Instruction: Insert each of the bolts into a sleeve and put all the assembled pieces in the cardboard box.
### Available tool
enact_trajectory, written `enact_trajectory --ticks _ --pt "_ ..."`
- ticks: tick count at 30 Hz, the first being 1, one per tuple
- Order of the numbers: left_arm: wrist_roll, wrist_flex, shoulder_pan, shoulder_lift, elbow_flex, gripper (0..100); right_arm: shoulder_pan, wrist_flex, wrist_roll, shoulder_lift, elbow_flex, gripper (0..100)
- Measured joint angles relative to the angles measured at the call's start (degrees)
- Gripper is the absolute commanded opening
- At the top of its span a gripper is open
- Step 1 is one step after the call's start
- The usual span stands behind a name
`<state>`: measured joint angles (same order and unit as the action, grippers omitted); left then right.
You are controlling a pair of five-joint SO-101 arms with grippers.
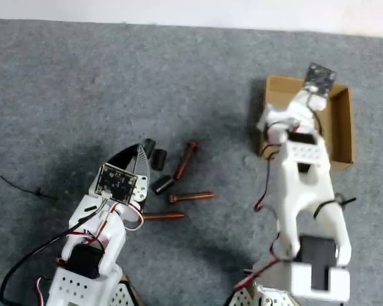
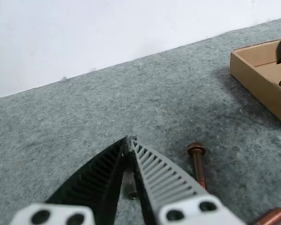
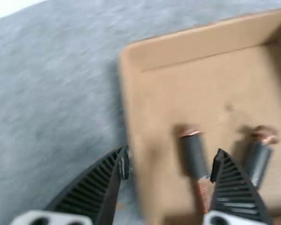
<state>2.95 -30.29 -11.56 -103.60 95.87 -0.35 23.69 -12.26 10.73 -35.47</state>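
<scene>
Cardboard box [image 3: 187, 49], brown, sits under right claw [image 3: 171, 159] — jaws spread, likely releasing the black-sleeved copper bolt [image 3: 193, 152] between them. Left claw [image 2: 129, 139] closed beside loose copper bolt [image 2: 197, 165].

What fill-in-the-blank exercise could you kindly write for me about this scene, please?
The cardboard box holds ___ assembled pieces.
___ loose bolts lie on the grey carpet.
The right hand, over the box, is ___.
The left hand is ___.
Missing words: two, three, open, shut.

Bright even light, soft shadows left of the cardboard box [image 1: 340, 124]
</scene>
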Motion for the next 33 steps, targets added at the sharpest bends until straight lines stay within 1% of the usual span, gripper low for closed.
enact_trajectory --ticks 3,8,12,14,18,23,31,33 --pt "0.0 0.0 0.35 0.0 0.0 1 -5.01 0.0 0.0 7.3 -5.36 25.5" --pt "-0.18 0.79 5.54 0.0 0.0 1 -14.07 0.0 0.0 18.55 -14.33 25.5" --pt "-3.78 1.14 8.09 0.0 0.0 1 -23.56 0.0 -0.09 22.07 -19.34 25.5" --pt "-5.01 1.14 8.79 0.0 0.0 1 -27.08 0.0 -0.09 22.15 -20.04 25.5" --pt "-5.36 1.14 8.88 0.0 0.0 1 -29.63 0.0 -0.09 18.9 -20.04 25.5" --pt "-5.36 1.14 8.88 0.0 0.0 1 -31.56 0.0 -0.09 9.49 -17.41 25.5" --pt "-5.36 1.23 8.88 0.0 0.0 1 -40.53 0.0 -0.09 0.18 -7.56 25.5" --pt "-5.36 1.85 9.76 0.0 0.0 1 -42.46 0.0 -0.09 -1.76 -5.19 25.5"
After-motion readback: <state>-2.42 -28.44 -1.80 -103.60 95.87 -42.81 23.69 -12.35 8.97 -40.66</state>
